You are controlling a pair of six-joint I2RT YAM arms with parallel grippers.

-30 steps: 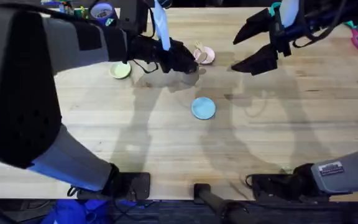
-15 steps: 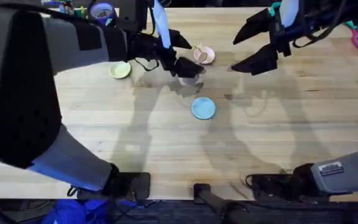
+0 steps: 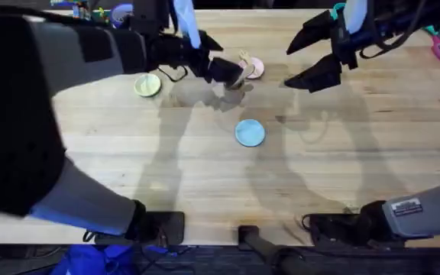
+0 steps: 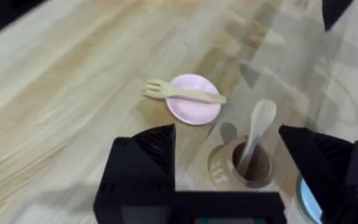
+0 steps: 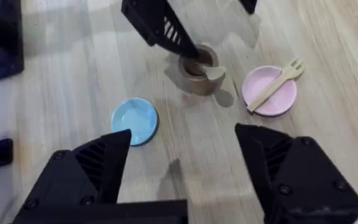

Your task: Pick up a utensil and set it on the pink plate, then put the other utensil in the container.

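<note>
Standing handle-down in the small tan-brown cylindrical container (image 4: 241, 167), the pale wooden spoon with the oval bowl (image 4: 256, 127) leans against the rim with its bowl sticking up and out, while the slim pale wooden fork-like utensil (image 4: 184, 93) lies across the small round pink plate (image 4: 194, 109), its tined head overhanging the rim onto the wooden worktop (image 3: 205, 176). Both pieces look light, stiff and dry, so I judge they would slip little but could tip or roll at a slight nudge; the spoon's weight on the rim could also topple the light cup. Any regrasp of the spoon is best taken on the bare neck just under the bowl, and the fork at mid-handle where it bridges the plate. The left hand (image 4: 229, 162) hangs just over the container with its fingers spread wide, pinching nothing. The right hand (image 5: 185, 162) hovers nearer the light blue round plate (image 5: 135, 120), likewise spread and empty.
</note>
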